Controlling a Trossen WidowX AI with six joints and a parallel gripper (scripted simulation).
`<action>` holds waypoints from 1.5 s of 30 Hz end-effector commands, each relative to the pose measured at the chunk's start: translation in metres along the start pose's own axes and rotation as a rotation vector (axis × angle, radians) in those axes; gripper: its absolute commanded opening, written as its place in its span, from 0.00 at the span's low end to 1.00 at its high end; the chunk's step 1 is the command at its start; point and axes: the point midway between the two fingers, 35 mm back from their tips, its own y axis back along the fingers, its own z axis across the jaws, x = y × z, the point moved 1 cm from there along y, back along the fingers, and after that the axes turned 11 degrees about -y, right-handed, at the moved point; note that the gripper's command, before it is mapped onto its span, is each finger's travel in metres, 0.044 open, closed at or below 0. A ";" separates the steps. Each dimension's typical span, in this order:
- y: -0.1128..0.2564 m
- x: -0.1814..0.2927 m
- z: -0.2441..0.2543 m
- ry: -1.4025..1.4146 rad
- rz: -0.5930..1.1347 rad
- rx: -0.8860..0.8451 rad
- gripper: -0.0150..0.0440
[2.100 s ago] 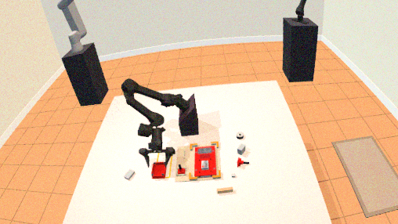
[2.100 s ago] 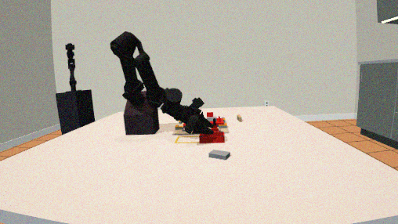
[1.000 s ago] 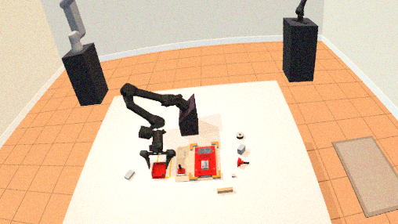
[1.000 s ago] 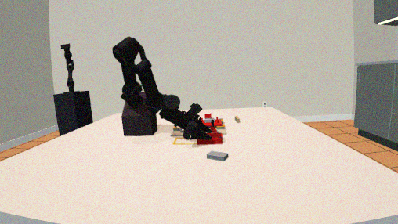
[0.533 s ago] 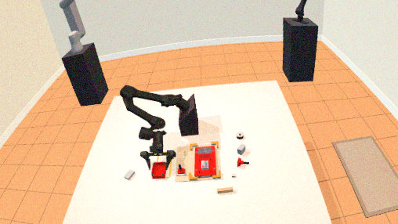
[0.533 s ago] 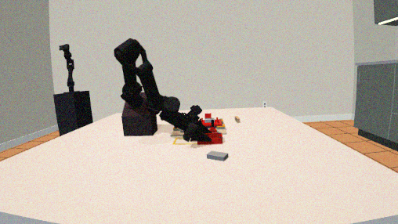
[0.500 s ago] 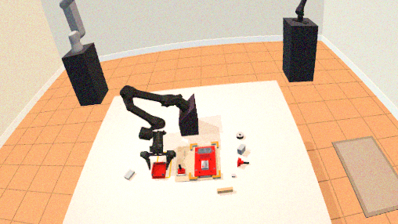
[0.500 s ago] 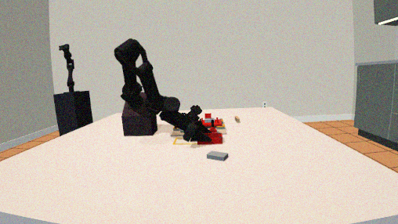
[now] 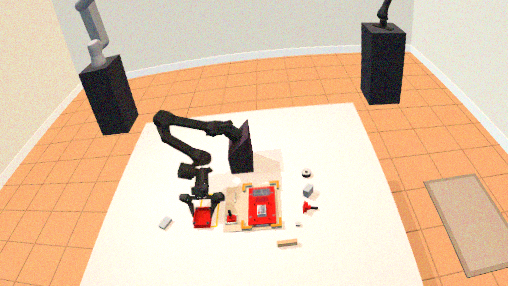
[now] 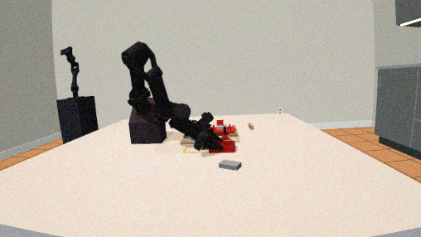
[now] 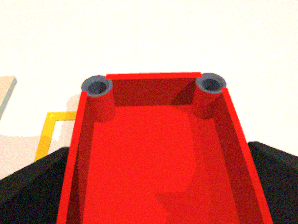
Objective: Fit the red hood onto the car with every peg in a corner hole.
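The red hood (image 9: 202,217) lies on the table, upside down with its hollow side up, left of the car. In the wrist view it (image 11: 160,176) fills the middle, with two grey corner bosses at its far end. My gripper (image 9: 202,209) is lowered over it, open, with one black finger on each side of the shell close to its walls. In the exterior view the gripper (image 10: 215,145) is down at the hood (image 10: 225,146). The car chassis (image 9: 262,203) sits in its orange-cornered jig to the right, also seen in the exterior view (image 10: 224,128).
A yellow outline (image 11: 49,129) marks the table partly under the hood, sticking out toward the jig. A small red part (image 9: 231,217) stands between hood and jig. A grey block (image 9: 165,223) lies to the left, a wooden block (image 9: 287,243) in front, and small parts (image 9: 308,190) to the right. The arm's dark base box (image 9: 240,145) is behind.
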 end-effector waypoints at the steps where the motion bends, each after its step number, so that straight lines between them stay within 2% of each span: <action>1: 0.000 0.000 0.000 0.000 0.000 0.002 0.82; 5: 0.000 0.000 0.000 0.000 0.000 0.002 0.78; 17: 0.009 -0.022 0.002 -0.001 0.000 0.001 0.25; 36: 0.034 -0.061 0.011 -0.002 -0.002 0.001 0.25; 45: 0.034 -0.062 0.012 -0.057 -0.003 0.001 0.25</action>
